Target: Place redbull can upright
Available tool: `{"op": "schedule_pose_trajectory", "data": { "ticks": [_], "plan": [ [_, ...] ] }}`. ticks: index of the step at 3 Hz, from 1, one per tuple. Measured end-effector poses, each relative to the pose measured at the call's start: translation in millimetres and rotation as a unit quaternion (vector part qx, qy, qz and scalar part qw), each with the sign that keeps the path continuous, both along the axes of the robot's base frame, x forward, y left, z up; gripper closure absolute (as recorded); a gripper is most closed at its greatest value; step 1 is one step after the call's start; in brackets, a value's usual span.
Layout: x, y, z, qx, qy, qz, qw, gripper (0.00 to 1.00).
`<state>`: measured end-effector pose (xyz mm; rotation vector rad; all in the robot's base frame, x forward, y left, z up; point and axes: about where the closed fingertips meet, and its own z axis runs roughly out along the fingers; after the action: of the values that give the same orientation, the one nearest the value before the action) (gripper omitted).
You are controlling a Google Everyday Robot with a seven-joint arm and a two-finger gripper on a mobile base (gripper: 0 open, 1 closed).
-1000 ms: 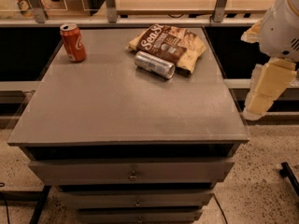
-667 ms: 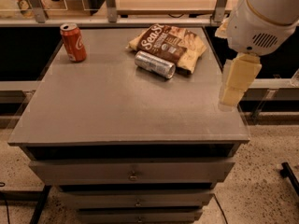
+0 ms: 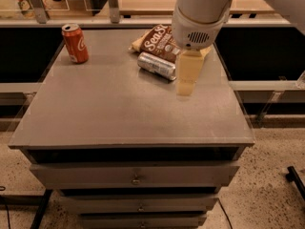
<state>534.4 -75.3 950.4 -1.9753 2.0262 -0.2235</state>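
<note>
**Bench** (image 3: 119, 113): Your work surface is a flat, square, matt grey top, lightly scuffed. It sits on a grey cabinet with stacked drawers (image 3: 133, 174) below, each with a small metal knob in the middle.

**Redbull can** (image 3: 155, 65): This is a slim metal cylinder, silver and shiny. It lies on its side on the bench, toward the back and a little right of centre. Its long axis is level with the bench top and runs from back-left to front-right, so it points across your view rather than upward. You cannot tell which end carries the top rim. Its back-left end lies just beside the snack bag.

**Snack bag** (image 3: 156, 39): The bag is crinkled brown and cream foil and lies flat at the back of the bench, behind the redbull can.

**Cola can** (image 3: 75, 43): This is a red metal cylinder standing upright at the back-left corner, well apart from the other items.

**Arm** (image 3: 202, 13): You see a bulky, smooth white housing with a small round vent grille. It reaches in from the top right and hangs over the back-right part of the bench.

**Tool** (image 3: 187, 78): This cream, flat-sided, slab-shaped part points straight down from the housing. It hovers at the front-right end of the redbull can and overlaps that end in your view. You cannot tell whether it is touching the can, or whether it is open or closed. Nothing is visibly in its hold.
</note>
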Motion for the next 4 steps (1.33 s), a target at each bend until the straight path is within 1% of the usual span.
{"op": "schedule_pose_trajectory", "data": {
  "ticks": [1, 2, 3, 4],
  "plan": [
    [24, 38, -12, -0.013, 0.016, 0.01, 0.9997, 0.0],
    [26, 44, -13, -0.012, 0.016, 0.016, 0.9997, 0.0],
    [26, 44, -13, -0.012, 0.016, 0.015, 0.9997, 0.0],
    [52, 44, -23, -0.03, 0.029, -0.03, 0.9987, 0.0]
  ]
}}
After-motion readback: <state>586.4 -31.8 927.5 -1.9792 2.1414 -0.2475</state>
